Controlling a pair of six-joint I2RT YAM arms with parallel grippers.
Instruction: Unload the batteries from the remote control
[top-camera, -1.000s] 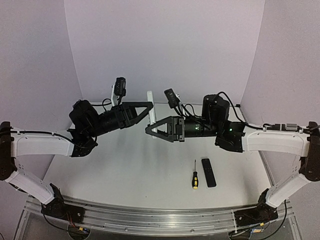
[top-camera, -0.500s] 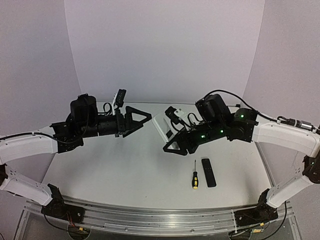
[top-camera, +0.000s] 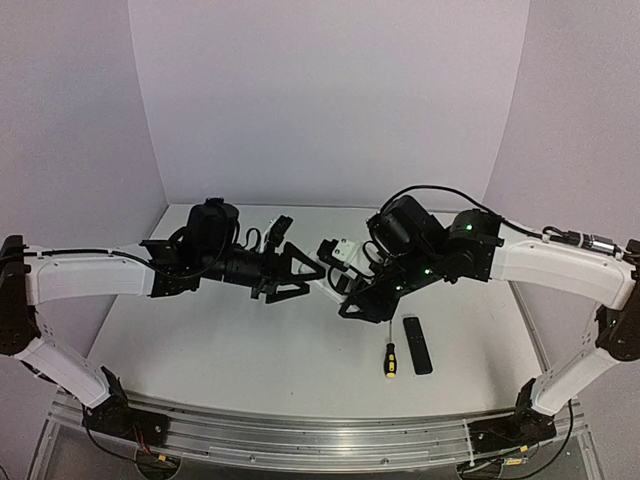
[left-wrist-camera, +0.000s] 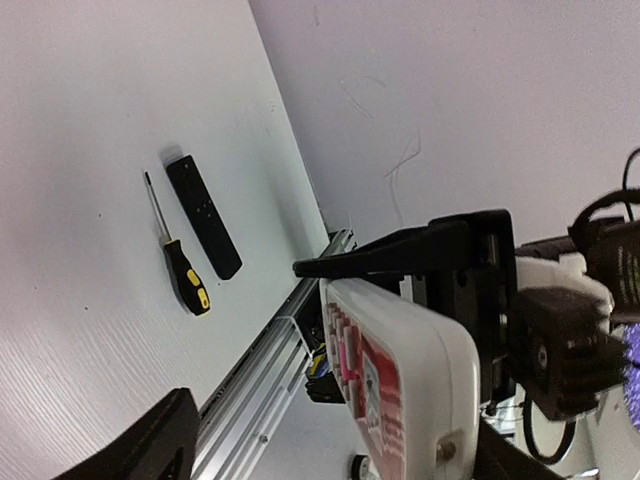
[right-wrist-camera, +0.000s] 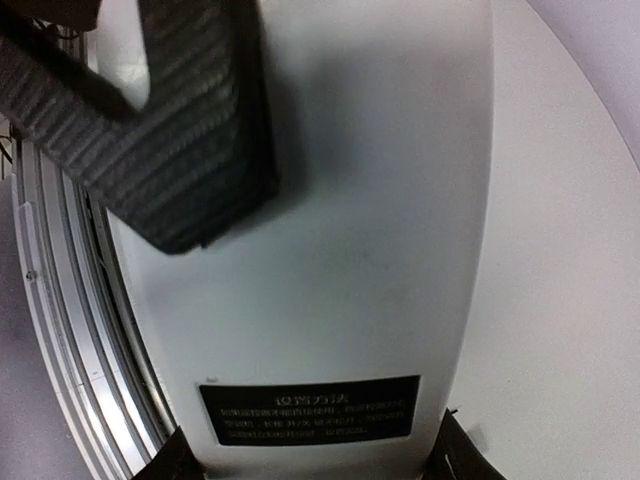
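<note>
The white remote control (top-camera: 328, 270) is held in the air over the middle of the table. My right gripper (top-camera: 346, 292) is shut on its long edges. The right wrist view shows its plain white back (right-wrist-camera: 330, 250) with a black label, between my right gripper's (right-wrist-camera: 315, 455) fingers. The left wrist view shows its red button panel (left-wrist-camera: 375, 385). My left gripper (top-camera: 300, 272) is open, its jaws (left-wrist-camera: 330, 440) wide on either side of the remote's end. One left finger (right-wrist-camera: 180, 150) lies across the back. No batteries show.
A yellow-and-black-handled screwdriver (top-camera: 390, 358) and a slim black remote (top-camera: 417, 344) lie side by side on the table at the front right, also in the left wrist view (left-wrist-camera: 180, 265) (left-wrist-camera: 203, 215). The aluminium rail (top-camera: 320, 435) runs along the near edge.
My right gripper carried the remote lower and tilted it. My left gripper let go, drew back left, then came down and right, with its open jaws around the remote's end.
</note>
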